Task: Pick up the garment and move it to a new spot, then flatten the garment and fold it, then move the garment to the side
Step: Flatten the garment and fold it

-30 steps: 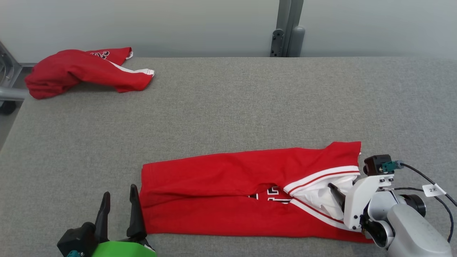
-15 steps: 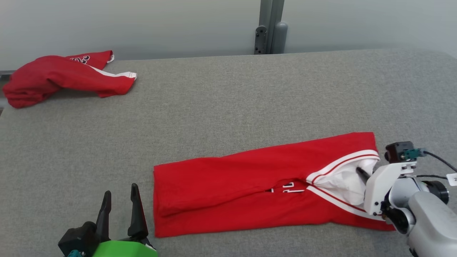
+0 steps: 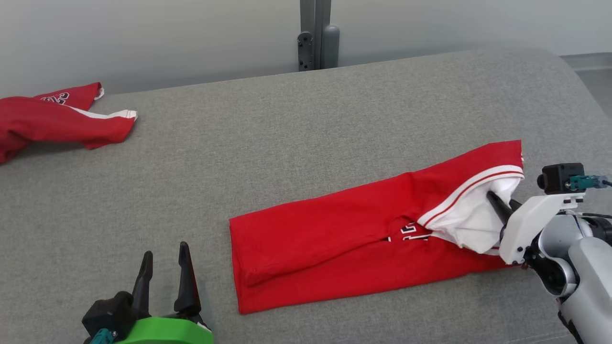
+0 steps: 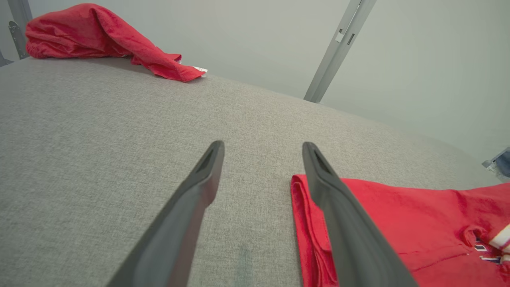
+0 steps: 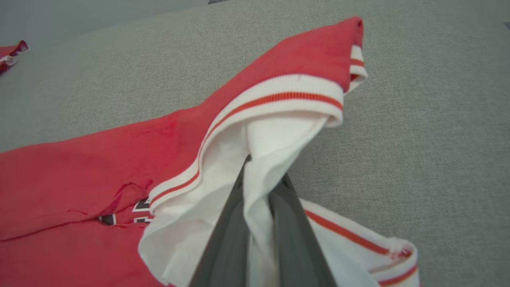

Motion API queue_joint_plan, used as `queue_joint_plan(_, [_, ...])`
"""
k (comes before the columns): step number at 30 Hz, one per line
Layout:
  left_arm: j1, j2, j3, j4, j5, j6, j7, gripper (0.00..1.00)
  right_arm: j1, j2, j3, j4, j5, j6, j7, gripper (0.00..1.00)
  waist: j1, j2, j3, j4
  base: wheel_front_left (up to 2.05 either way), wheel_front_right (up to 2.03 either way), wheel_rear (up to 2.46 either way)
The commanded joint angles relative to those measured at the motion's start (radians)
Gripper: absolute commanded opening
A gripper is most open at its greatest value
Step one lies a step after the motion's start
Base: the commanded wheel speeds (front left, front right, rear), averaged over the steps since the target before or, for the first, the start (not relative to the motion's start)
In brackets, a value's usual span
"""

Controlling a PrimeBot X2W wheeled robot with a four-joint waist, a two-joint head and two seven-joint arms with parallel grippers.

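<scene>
There's the right gripper (image 3: 499,201) at the striped right end of the red jersey (image 3: 334,239), its dark fingers (image 5: 231,239) pinched tight on a fold of the white lining. Its white wrist bracket (image 3: 530,224) and grey forearm (image 3: 585,272) angle in from beyond that end. The left gripper (image 3: 166,251) sits low, just off the jersey's left end, fingers spread wide and pointing forward, nothing between them, green wrist cover (image 3: 162,333) behind.

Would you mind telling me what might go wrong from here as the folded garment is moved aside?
The right pincer is shut on only the white inner fabric of the red garment, so pulling may draw that layer out and undo the fold. The left pincer stands open beside the other end, so that end may drag and bunch.
</scene>
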Motion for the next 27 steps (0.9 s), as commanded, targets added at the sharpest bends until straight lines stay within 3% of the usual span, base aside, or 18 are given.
queue_joint_plan(1, [-0.013,0.001,0.0,0.004,0.012,-0.004,0.0,1.0,0.025,0.005,0.014,-0.042,0.016,-0.001,0.012,0.0,0.0001,0.0,-0.004,-0.013,0.0,0.0,0.0])
queue_joint_plan(10, [-0.015,-0.002,-0.009,0.01,0.013,-0.006,0.0,1.0,0.094,0.058,0.092,-0.291,0.044,0.0,0.091,0.0,0.0001,0.0,-0.021,-0.015,0.0,0.0,0.0])
queue_joint_plan(15, [-0.021,-0.002,-0.014,0.017,0.006,-0.011,0.0,1.0,0.093,0.123,0.155,-0.348,0.053,0.0,0.131,0.0,0.0001,0.0,-0.032,0.0,0.0,0.0,0.0])
queue_joint_plan(20, [-0.023,-0.008,-0.025,0.021,0.007,-0.013,0.001,1.0,0.055,0.208,0.216,-0.309,0.037,0.0,0.131,0.0,0.0001,0.0,-0.042,0.027,0.0,0.0,0.0])
queue_joint_plan(27, [-0.029,-0.016,-0.047,0.028,0.008,-0.02,0.003,1.0,-0.012,0.329,0.283,-0.136,0.039,0.0,0.086,0.0,0.0001,0.0,-0.048,0.085,0.0,0.0,0.0])
